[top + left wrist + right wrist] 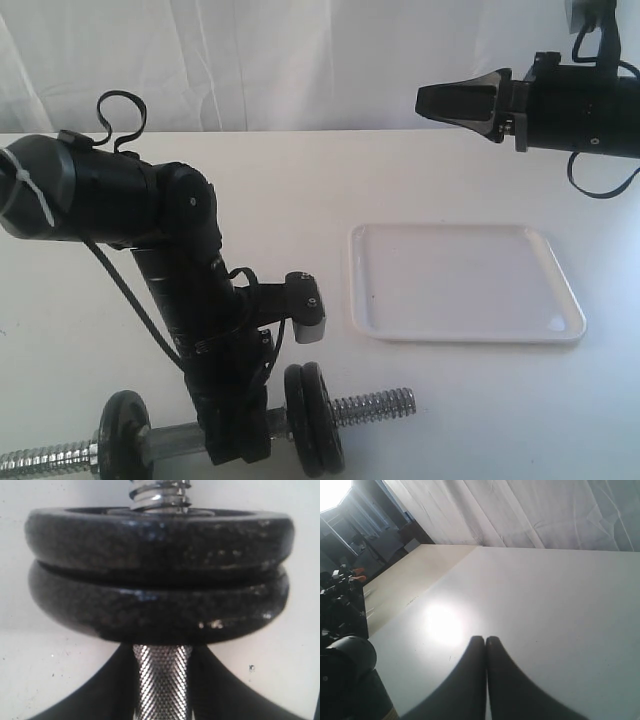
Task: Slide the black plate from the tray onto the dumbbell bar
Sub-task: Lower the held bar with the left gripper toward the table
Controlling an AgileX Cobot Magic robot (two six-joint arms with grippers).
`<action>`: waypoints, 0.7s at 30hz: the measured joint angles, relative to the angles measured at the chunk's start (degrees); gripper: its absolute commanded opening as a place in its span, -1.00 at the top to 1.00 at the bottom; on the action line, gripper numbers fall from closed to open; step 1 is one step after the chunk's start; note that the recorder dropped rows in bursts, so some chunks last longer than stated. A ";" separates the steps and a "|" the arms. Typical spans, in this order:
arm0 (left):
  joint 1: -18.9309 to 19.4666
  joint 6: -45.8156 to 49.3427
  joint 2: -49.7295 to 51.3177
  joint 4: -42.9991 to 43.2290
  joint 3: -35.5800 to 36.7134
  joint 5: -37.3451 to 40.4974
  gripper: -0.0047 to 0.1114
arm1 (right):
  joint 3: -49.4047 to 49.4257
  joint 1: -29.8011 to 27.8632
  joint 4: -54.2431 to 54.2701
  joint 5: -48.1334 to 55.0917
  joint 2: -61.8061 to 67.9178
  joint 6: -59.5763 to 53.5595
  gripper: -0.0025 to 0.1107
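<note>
Presently, left fingers [107, 697] clamped the chrome steel dumbbell bar [162, 685]; right fingers [470, 680] were together. Abrupt release could roll it, shedding the unsecured round black iron plate [160, 535].

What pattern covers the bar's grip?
Diamond knurling on the chrome steel dumbbell bar; left wrist view.

The dumbbell bar [162, 682] was bright, shiny metal, cross-hatched and rough at its grip and coarsely threaded at the end. The two black plates [160, 610] on it looked like cast metal, grainy, with a dull sheen and small chips. The tray [460, 285] was smooth, glossy white plastic. The worktop [300, 180] was matt white, and the backdrop [250, 60] was creased white cloth.
</note>
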 measured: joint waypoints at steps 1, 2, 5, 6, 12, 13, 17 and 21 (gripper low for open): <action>0.00 0.00 0.00 0.00 0.00 0.00 0.23 | 0.00 0.00 0.00 0.00 0.00 0.00 0.96; 0.00 0.00 0.00 0.10 0.00 0.00 0.17 | 0.00 0.00 0.00 0.00 0.00 0.00 0.96; 0.00 -0.91 -0.83 1.91 -0.35 1.73 -0.05 | 0.00 0.00 0.00 0.00 0.00 0.00 0.96; 0.00 -1.74 -1.09 2.86 -0.50 2.11 -0.11 | 0.00 0.00 0.00 0.00 0.00 0.00 0.96; 0.00 -4.05 -1.36 6.24 -0.63 4.03 -0.19 | 0.00 0.00 0.00 0.00 0.00 0.00 0.96; 0.00 -4.15 -1.36 6.31 -0.63 4.02 -0.19 | 0.00 0.00 0.00 0.00 0.00 0.00 0.96; 0.00 -4.34 -1.36 6.40 -0.63 4.14 -0.19 | 0.00 0.00 0.00 0.00 0.00 0.00 0.96; 0.00 -4.48 -1.36 6.45 -0.63 3.30 -0.19 | 0.00 0.00 0.00 0.00 0.00 0.00 0.96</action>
